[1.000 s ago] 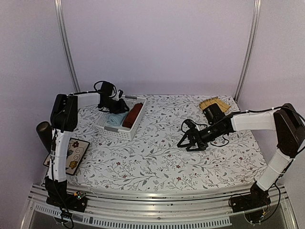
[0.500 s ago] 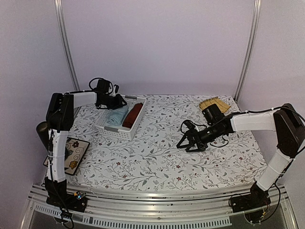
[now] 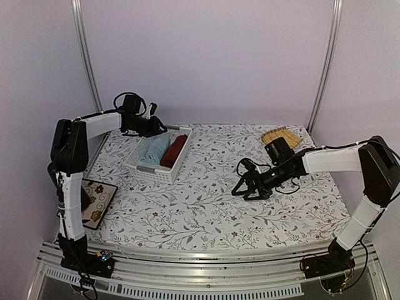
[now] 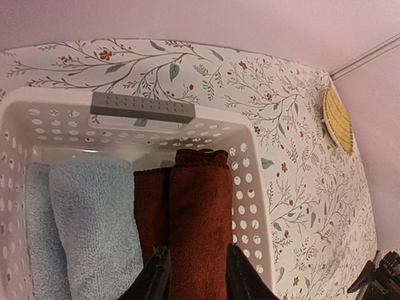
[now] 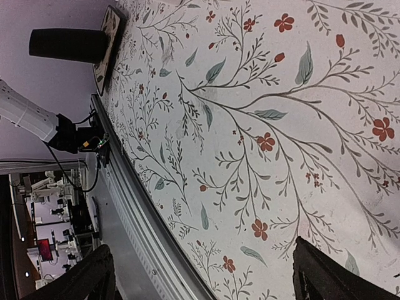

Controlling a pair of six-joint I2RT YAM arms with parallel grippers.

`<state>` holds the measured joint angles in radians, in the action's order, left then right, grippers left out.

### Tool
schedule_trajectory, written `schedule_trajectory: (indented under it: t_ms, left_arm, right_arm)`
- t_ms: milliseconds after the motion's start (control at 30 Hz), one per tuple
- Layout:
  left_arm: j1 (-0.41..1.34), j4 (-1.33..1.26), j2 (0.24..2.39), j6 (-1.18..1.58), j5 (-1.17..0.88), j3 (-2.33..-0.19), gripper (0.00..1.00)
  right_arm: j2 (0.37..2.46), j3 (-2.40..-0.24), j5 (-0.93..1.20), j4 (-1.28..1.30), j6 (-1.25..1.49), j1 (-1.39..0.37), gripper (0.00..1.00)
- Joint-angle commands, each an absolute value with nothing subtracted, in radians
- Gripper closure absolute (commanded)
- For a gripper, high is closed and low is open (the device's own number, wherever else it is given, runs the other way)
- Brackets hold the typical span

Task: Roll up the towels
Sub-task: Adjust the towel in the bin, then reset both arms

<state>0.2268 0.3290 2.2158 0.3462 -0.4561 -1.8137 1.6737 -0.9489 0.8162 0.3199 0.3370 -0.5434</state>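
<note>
The dark rust-red towel (image 3: pixel 175 151) and the pale blue towel (image 3: pixel 153 150) lie rolled side by side in a white perforated basket (image 3: pixel 156 174) at the back left. In the left wrist view the red roll (image 4: pixel 200 212) lies right of the blue roll (image 4: pixel 87 219) inside the basket (image 4: pixel 37 100). My left gripper (image 3: pixel 156 127) hangs open and empty above the basket's far end; its fingers (image 4: pixel 195 278) frame the red roll from above. My right gripper (image 3: pixel 244 186) is wide open and empty just above the tablecloth at the centre right (image 5: pixel 206 275).
A yellow bamboo mat (image 3: pixel 279 134) lies at the back right, also in the left wrist view (image 4: pixel 340 119). A patterned tile (image 3: pixel 94 200) with a dark cylinder (image 5: pixel 69 45) sits at the left edge. The metal front rail (image 5: pixel 137 212) runs along the near edge.
My left gripper has risen and drawn back from inside the basket, uncovering the blue towel. My right gripper has shifted only slightly.
</note>
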Motion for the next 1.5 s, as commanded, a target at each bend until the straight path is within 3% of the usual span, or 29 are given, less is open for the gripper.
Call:
schedule_trajectory:
  t_ms: [0, 200, 700, 1033, 1267, 1467]
  left_arm:
    - [0.286, 0.473, 2.183, 0.278, -0.494, -1.776, 0.68]
    - [0.279, 0.422, 2.119, 0.321, -0.462, -1.609, 0.69]
    - [0.208, 0.279, 2.056, 0.410, -0.367, -1.443, 0.73]
    - [0.206, 0.186, 2.056, 0.444, -0.485, -1.425, 0.71]
    - [0.216, 0.188, 2.049, 0.448, -0.493, -1.432, 0.66]
    - [0.240, 0.207, 2.004, 0.420, -0.481, -1.434, 0.48]
  right_arm:
    - [1.651, -0.943, 0.809, 0.294, 0.336, -0.551, 0.01]
    - [1.639, -0.927, 0.803, 0.292, 0.335, -0.551, 0.01]
    - [1.631, -0.927, 0.801, 0.288, 0.346, -0.558, 0.01]
    - [1.632, -0.938, 0.794, 0.301, 0.336, -0.560, 0.01]
    - [1.609, -0.957, 0.718, 0.340, 0.315, -0.560, 0.01]
    - [1.585, -0.965, 0.631, 0.373, 0.299, -0.560, 0.01]
